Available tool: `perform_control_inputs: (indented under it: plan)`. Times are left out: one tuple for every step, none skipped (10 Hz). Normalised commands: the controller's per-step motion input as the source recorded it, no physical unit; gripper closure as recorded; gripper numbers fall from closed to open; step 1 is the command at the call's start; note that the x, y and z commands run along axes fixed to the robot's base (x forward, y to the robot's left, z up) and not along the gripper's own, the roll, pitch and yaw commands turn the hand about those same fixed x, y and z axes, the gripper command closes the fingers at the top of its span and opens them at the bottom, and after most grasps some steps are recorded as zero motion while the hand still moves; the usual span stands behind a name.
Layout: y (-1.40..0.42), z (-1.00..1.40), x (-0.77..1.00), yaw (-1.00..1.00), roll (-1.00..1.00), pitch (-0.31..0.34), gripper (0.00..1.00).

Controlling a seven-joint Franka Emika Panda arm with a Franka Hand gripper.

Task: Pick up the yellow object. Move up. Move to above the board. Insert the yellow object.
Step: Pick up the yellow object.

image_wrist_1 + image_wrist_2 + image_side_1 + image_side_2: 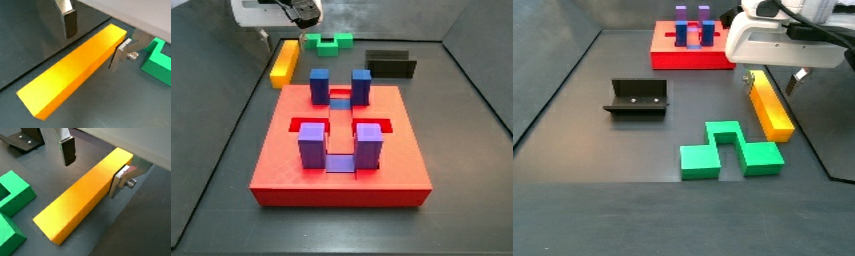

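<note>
Barely started, I'd say. The yellow object (77, 70) lies flat on the floor beside the green block (727, 150), close to the board's corner. The gripper (93, 164) hovers above its middle, jaws spread, neither finger touching it yet. Lifting, moving and inserting are all left. Count: one bar, one board, one green block, one fixture (637, 97).

Even, soft lighting; faint shadows, mild floor sheen, slightly grainy, low-resolution frames.
</note>
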Motion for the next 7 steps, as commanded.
perform_control_inputs:
  plan:
    - [0.00, -0.35, -0.03, -0.01, 0.02, -0.081, 0.00]
    - [0.00, -0.30, -0.21, -0.03, 0.00, -0.077, 0.00]
    - [0.00, -0.15, -0.13, 0.00, 0.00, -0.053, 0.00]
    - [-0.05, -0.12, 0.02, 0.00, 0.00, -0.070, 0.00]
    - [-0.02, -0.17, 0.08, 0.00, 0.00, -0.071, 0.00]
    - [-0.01, -0.33, 0.00, 0.00, 0.00, -0.099, 0.00]
    - [-0.02, -0.41, 0.00, -0.01, 0.01, -0.110, 0.00]
